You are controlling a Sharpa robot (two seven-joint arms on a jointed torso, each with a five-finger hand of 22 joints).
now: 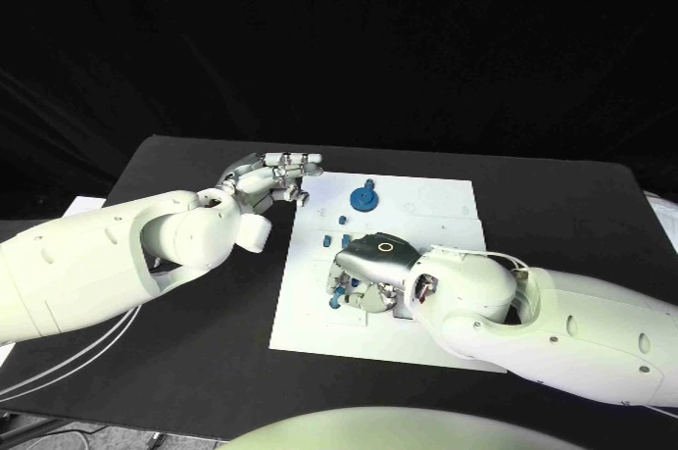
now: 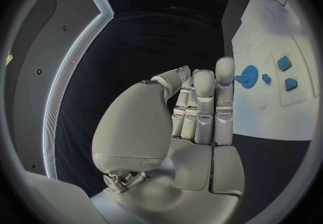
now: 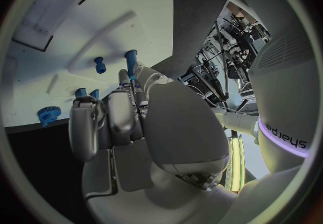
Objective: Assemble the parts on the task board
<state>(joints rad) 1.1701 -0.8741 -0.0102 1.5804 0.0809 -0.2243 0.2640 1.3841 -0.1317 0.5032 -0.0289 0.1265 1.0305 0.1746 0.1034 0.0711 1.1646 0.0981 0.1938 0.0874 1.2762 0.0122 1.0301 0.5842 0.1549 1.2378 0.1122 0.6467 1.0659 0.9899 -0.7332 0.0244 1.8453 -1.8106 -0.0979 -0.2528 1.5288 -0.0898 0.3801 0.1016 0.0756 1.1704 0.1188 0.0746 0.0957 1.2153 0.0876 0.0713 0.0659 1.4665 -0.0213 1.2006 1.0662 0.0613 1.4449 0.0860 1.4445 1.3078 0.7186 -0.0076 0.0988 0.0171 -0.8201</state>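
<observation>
Your robot's right hand (image 1: 370,269) is bent over the near-left part of the white task board (image 1: 431,200), which lies in the middle of the black counter (image 1: 565,200). In the right wrist view its fingers (image 3: 114,116) are curled, and a slim blue part (image 3: 131,62) stands up at their tips, apparently pinched there. Another small blue peg (image 3: 99,64) stands on the board just beyond, and two more blue pieces (image 3: 86,93) show beside the fingers.

Your left hand (image 1: 268,180) hovers at the board's far-left corner, over the counter's edge of the plate. Its fingers (image 2: 202,103) are drawn together and held straight, the thumb reaching forward toward the fingertips, with nothing in them.

A blue gear (image 1: 364,197) sits on the far half of the board, well apart from the right hand; in the left wrist view the same gear (image 2: 247,77) lies just past the left fingertips, with smaller blue parts (image 2: 284,63) farther along the plate.
</observation>
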